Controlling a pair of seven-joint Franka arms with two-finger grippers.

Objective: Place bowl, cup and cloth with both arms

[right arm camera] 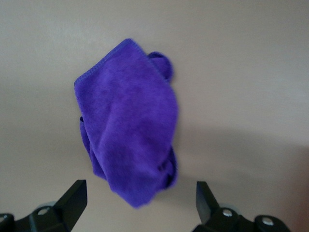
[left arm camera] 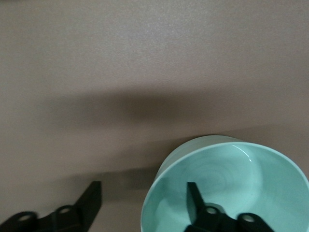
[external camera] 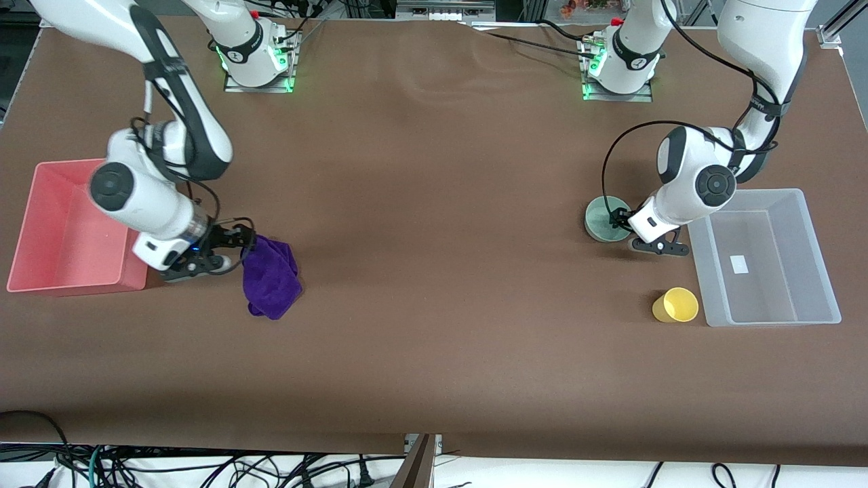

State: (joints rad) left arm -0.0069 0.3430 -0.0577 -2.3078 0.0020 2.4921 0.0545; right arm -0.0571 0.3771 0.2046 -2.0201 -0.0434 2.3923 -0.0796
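The pale mint-green bowl point(external camera: 603, 218) stands on the brown table beside the clear bin. My left gripper point(external camera: 619, 221) is open and low at the bowl. In the left wrist view the gripper point(left arm camera: 143, 200) straddles the rim of the bowl point(left arm camera: 231, 179), one finger inside and one outside. The yellow cup point(external camera: 675, 305) stands upright nearer the front camera, next to the bin. The purple cloth point(external camera: 271, 274) lies crumpled beside the red bin. My right gripper point(external camera: 244, 242) is open high above the table near the cloth. In the right wrist view the cloth point(right arm camera: 128, 121) lies on the table below the gripper.
A clear plastic bin point(external camera: 814, 271) stands at the left arm's end of the table. A red bin point(external camera: 41, 224) stands at the right arm's end, close beside the right wrist. Cables hang below the table's front edge.
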